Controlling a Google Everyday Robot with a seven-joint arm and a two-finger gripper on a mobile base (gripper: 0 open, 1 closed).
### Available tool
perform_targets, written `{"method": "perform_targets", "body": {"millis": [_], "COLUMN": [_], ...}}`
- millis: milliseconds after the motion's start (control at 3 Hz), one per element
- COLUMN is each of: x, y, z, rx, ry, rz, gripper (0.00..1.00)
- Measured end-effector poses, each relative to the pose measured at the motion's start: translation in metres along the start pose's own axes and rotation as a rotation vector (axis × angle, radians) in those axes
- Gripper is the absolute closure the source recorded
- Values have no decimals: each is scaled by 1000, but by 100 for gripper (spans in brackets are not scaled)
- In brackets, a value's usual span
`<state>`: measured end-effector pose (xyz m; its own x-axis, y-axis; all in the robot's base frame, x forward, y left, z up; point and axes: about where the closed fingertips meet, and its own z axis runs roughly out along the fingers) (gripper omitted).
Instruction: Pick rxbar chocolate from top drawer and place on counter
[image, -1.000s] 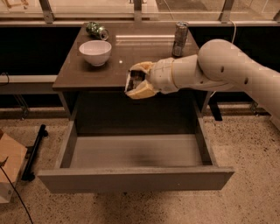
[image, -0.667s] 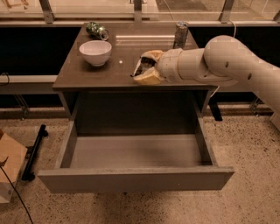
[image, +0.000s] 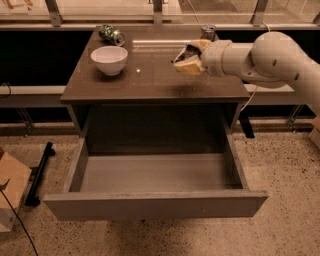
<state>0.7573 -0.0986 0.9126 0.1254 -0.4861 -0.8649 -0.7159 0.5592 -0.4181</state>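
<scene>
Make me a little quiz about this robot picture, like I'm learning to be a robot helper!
1. True or false: the top drawer is shut.
2. Where is the gripper that holds the rxbar chocolate? A: above the counter. B: inside the drawer. C: down on the floor.
3. Fill in: the white ___ stands on the counter, near the green can.
Key: 1 false, it is pulled open. 2 A. 3 bowl.
</scene>
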Motion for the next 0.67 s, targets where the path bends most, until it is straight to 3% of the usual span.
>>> {"method": "perform_targets", "body": {"millis": [667], "x": [-4], "y": [-6], "z": [1], "rx": [10], "ry": [-7], "rz": [7], "gripper": [34]}}
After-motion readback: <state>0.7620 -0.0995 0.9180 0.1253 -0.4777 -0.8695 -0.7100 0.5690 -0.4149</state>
